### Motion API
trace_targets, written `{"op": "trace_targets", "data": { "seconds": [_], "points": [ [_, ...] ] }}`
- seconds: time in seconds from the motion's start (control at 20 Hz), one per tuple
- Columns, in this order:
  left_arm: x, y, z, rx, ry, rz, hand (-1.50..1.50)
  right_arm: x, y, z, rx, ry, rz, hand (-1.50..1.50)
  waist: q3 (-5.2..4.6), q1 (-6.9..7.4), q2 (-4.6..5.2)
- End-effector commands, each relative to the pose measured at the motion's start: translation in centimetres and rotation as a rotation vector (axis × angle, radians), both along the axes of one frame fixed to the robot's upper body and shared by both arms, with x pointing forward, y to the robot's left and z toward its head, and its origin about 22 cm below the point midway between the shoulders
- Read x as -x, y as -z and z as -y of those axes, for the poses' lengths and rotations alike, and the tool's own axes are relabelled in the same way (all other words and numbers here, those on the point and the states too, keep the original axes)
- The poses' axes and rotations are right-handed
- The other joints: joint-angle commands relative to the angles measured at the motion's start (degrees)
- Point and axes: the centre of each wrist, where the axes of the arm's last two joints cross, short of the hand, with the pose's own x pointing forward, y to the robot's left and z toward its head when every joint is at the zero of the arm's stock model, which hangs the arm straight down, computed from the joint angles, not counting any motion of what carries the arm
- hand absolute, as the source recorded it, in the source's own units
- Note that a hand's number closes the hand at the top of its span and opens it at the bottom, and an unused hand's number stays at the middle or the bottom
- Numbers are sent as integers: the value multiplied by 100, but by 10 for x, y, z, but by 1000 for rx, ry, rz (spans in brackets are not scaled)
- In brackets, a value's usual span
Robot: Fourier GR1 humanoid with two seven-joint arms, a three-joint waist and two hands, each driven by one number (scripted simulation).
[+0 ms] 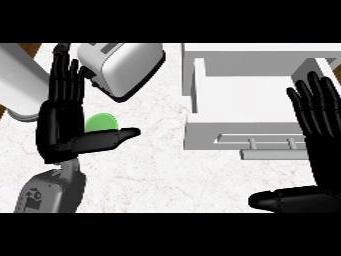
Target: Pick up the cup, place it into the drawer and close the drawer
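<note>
green cup point(101, 122), mostly hidden behind my open, empty left hand point(64, 131), just off the palm. my right hand point(328, 145), open and empty, shows beside the white drawer point(239, 95). risk: curling blind could knock the cup over.

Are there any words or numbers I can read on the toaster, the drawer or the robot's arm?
None can be read.
Toaster: plain, no letters.
Drawer: plain white, no label.
Green cup: no writing on the part that shows.
Left forearm: a small dark mark, too blurred to read.
</note>
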Motion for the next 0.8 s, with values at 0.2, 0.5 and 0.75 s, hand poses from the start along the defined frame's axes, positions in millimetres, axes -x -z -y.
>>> {"op": "trace_targets", "data": {
  "seconds": [0.2, 0.5, 0.75],
  "points": [
    [13, 30, -18, 7, -34, -49, -150, 3, 5, 14, 19, 0, 16, -150, -1, 5, -2],
    [0, 32, -26, 14, -75, -114, -150, -3, -16, 7, 3, 12, -1, -150, -1, 5, -1],
    [10, 41, -17, -11, -94, -144, -150, 5, -17, -4, -3, 10, 7, -150, -1, 7, -3]
  ]
}}
